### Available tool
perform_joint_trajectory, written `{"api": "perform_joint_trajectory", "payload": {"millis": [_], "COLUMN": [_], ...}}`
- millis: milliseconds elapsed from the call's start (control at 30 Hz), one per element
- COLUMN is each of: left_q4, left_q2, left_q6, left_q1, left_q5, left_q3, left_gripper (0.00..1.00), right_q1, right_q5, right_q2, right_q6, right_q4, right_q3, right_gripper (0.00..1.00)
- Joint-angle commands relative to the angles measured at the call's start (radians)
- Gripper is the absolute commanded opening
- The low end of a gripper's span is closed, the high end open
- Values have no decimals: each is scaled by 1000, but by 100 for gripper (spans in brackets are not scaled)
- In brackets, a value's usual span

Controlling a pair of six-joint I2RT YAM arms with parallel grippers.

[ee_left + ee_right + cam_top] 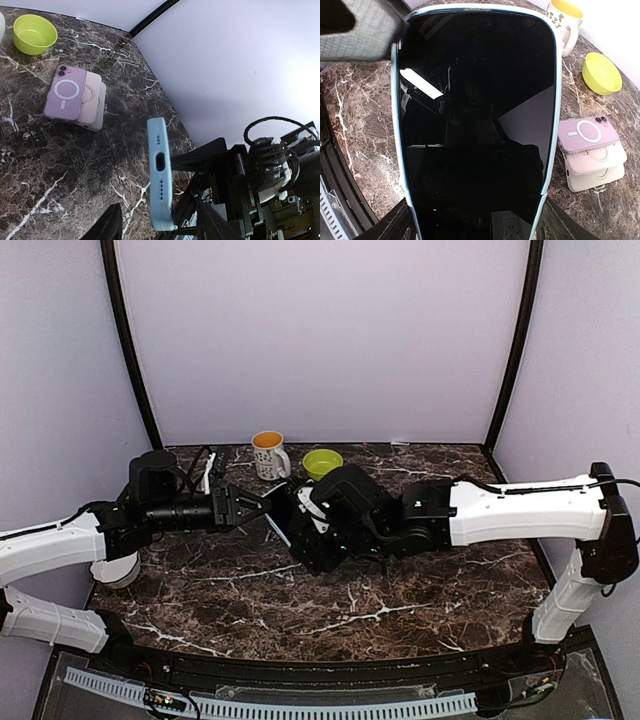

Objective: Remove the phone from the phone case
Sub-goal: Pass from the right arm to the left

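- Pale-blue case [161, 172] sits on the phone [475, 115] all round, with no corner lifted that I can see. The pair hangs in the air over the marble table [300, 610], mid-table, between the two arms.
- Right gripper [477, 222]: clamped across the phone's width, one finger on each long side of the case, at the end nearest its own camera.
- Left gripper [159, 226]: jaws about half-wide, straddling the port end across its thickness. The left wrist view shows a gap on both sides, so nothing is gripped. In the right wrist view one of its pads [360, 30] overlaps the far corner on the screen side; I cannot tell if it touches.
- Step in hand, my reading: finding a purchase on the case lip at the port end while the right arm steadies the phone. Extraction is not begun.
- Next move calls for a pinch on the rim alone, not the glass, then peeling that corner back. The right grip bears on the case sides and may resist the peel.
- Long axis: roughly level, along the line between the grippers, port end toward the left arm.
- The top view shows part of the dark screen and a thin pale edge, so the phone likely lies tilted, screen upward. The screen faces the right wrist camera.
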Motion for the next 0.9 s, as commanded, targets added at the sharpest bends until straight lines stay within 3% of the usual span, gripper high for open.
{"api": "perform_joint_trajectory", "payload": {"millis": [0, 233, 400, 433, 567, 700, 867], "left_q4": [35, 49, 85, 93, 127, 154, 190], "left_q2": [16, 28, 21, 17, -4, -39, -65], "left_q6": [12, 10, 4, 3, 4, 39, 107], "left_q1": [-18, -35, -40, -41, -40, -42, -41], "left_q5": [-35, -57, -71, -73, -84, -116, -125], "left_q3": [30, 32, 18, 16, 5, 6, 30], "left_gripper": [48, 27, 2, 0, 0, 0, 0], "right_q1": [15, 24, 24, 24, 22, -17, -85], "right_q5": [14, 13, 14, 24, 95, 128, 21], "right_q2": [-8, 0, -7, -9, -30, -64, -169], "right_q6": [3, -1, 2, 6, 50, 97, 148], "right_q4": [53, 44, 55, 55, 43, 1, 33], "right_q3": [52, 57, 47, 46, 48, 49, -5], "right_gripper": [58, 58, 59, 63, 97, 98, 99]}}
